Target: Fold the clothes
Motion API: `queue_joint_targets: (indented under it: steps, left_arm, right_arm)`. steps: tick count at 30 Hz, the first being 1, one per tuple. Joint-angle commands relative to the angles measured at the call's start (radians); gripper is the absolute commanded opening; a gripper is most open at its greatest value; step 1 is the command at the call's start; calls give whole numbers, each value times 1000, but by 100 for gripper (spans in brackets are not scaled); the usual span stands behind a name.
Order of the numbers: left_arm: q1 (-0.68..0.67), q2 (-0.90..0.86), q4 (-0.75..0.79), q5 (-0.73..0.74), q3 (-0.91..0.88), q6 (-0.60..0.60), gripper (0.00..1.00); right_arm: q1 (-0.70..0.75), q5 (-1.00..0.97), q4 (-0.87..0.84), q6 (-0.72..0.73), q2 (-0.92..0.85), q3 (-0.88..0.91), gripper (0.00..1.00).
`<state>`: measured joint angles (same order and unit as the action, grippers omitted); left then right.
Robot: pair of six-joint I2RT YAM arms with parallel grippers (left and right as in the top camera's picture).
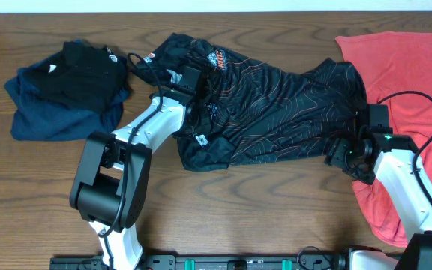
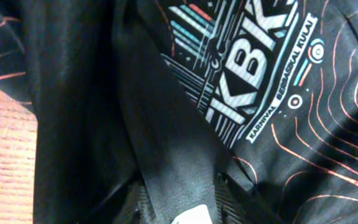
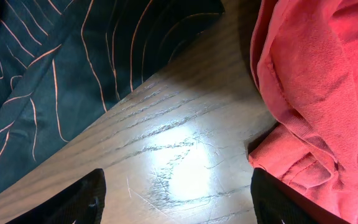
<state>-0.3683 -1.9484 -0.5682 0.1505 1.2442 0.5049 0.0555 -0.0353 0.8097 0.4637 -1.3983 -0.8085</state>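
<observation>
Left hand (image 2: 182, 202): planted on the black jersey (image 1: 276, 105), jaws standing either side of a raised ridge of its cloth, with a white tag between them. Whether the ridge is pinched or only straddled cannot be told.
Right hand (image 3: 178, 202): released, jaws wide, nothing held. Bare desk (image 1: 276, 217) lies between its fingers, with the jersey's corner to one side and the coral-red garment (image 1: 403, 60) to the other.

Hazards, as judged:
- The ridge at the left hand looks like more than one layer. A pinch there may gather doubled cloth, so any pull would drag a bunch rather than a clean edge.
- The right hand sits between two garments. A close from this spot may take only air, and a small drift may catch the coral hem instead of the jersey.
- The jersey's far end touches the coral garment, so a lift could tow that one along.

Jersey, lie: crumpled, not flat, spread between the two hands. The long axis runs hand to hand across the desk, sloping slightly nearer at the right hand's end. The end with the orange logo and white lettering lies at the left hand. Which end is collar or hem cannot be told.

Beyond the left hand, away from the jersey: dark pile of clothes (image 1: 58, 94), apart.
</observation>
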Motion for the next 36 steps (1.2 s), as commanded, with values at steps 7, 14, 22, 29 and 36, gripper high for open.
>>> queue_joint_targets:
  steps: [7, 14, 22, 29, 36]
  left_arm:
    - [-3, -5, 15, -2, 3, 5, 26]
    - [-9, -24, 16, -1, 3, 34, 27]
    - [-41, -25, 24, -2, 3, 43, 27]
    - [-58, -25, 1, -3, 3, 43, 27]
    - [-56, -25, -6, -13, 3, 39, 27]
  right_arm:
    - [11, -10, -2, 14, 0, 5, 73]
    - [11, -11, 2, 14, 0, 5, 73]
    - [11, -13, 2, 14, 0, 5, 73]
    - [11, -13, 2, 14, 0, 5, 73]
    - [11, -13, 3, 14, 0, 5, 73]
